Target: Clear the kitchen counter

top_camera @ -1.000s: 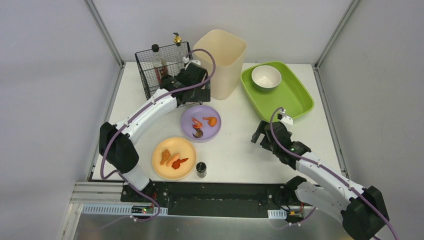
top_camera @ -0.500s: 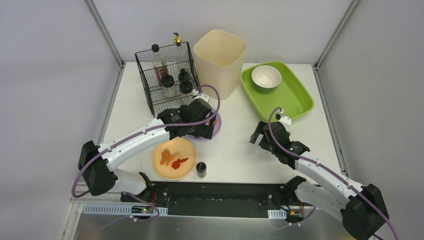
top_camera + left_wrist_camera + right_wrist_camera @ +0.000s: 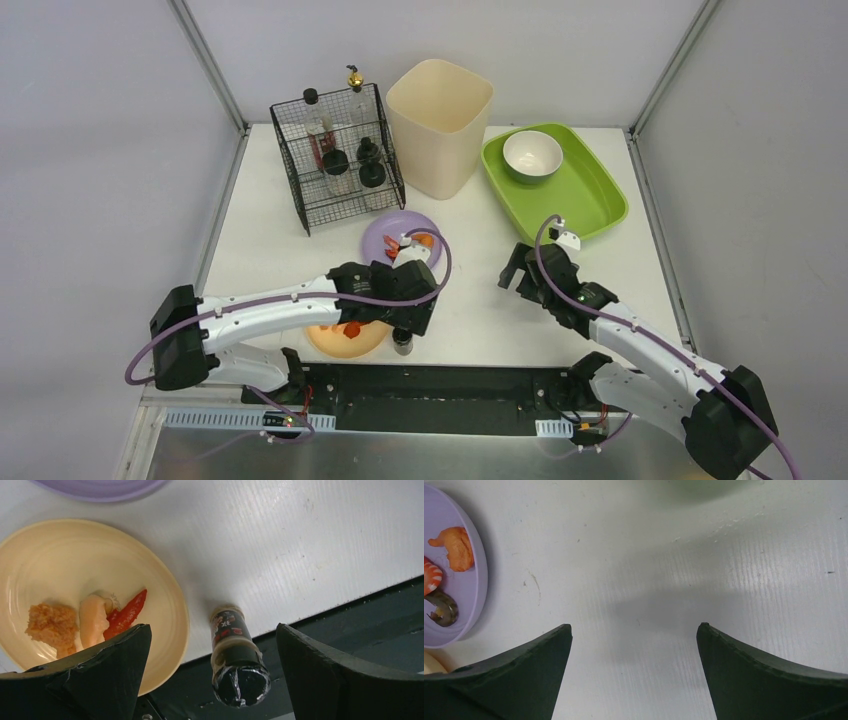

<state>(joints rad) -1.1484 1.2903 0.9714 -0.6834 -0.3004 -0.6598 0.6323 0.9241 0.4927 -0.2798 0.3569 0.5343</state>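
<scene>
A: First entry, the left gripper?
B: Jaws wide apart, holding nothing. A small upright shaker bottle shows between them, untouched; it has a glossy black cap and a dark label, and stands at the near edge of the surface.
A: And the right gripper?
B: Jaws wide apart, empty, over a bare patch.
A: The surface itself?
B: Flat, white, matte, faintly ribbed, lying under both arms. It carries a round cream plate and a round lilac plate, both smooth and holding food.
</scene>
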